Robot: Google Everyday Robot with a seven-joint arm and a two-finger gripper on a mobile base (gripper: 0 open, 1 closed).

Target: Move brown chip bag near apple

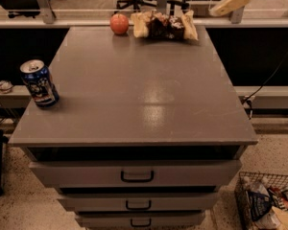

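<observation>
Beside the round red apple (119,23), the crinkled brown chip bag (164,26) looks light and floppy; pinch a tan edge. The claw (229,2) hangs upper right; open or closed, I cannot tell.

Grey bench (134,104) top, smooth with a dull sheen

Soft glare marks the semi-matt top at its middle. The brown chip bag (164,25) is crinkled, shiny film; the apple (119,24) is smooth-skinned; the soda can (39,83) is glossy printed metal. The pale, matt-looking tool (228,1) hangs above the far right corner.
</observation>
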